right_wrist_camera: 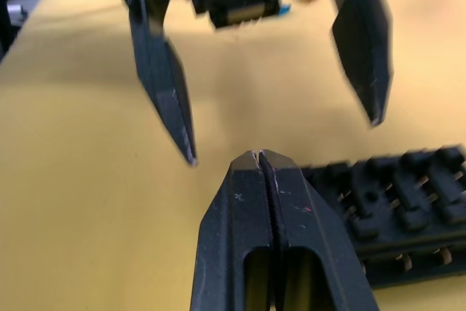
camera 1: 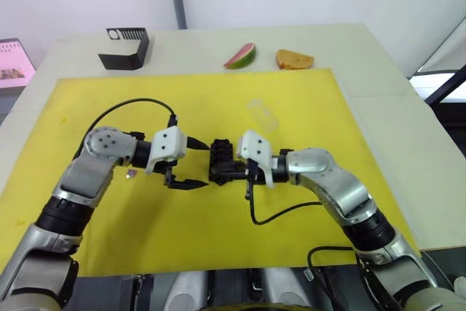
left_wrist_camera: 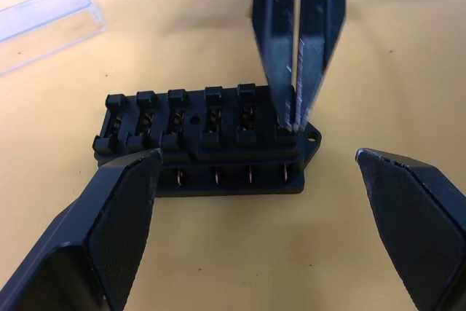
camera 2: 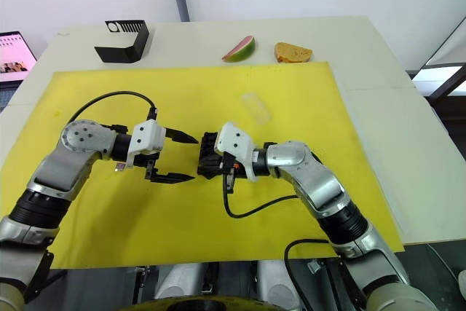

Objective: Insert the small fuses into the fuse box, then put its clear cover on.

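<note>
While the left gripper (camera 2: 177,156) hangs with fingers spread beside the fuse box (left_wrist_camera: 207,136), the right gripper (left_wrist_camera: 294,118) presses its closed fingers onto the box's end slot.

black fuse box (left_wrist_camera: 204,140) flat on yellow mat, two rows of slots, metal clips visible, slots look empty, clear cover (camera 2: 256,108) lying apart further back, a few small fuses left of box
</note>
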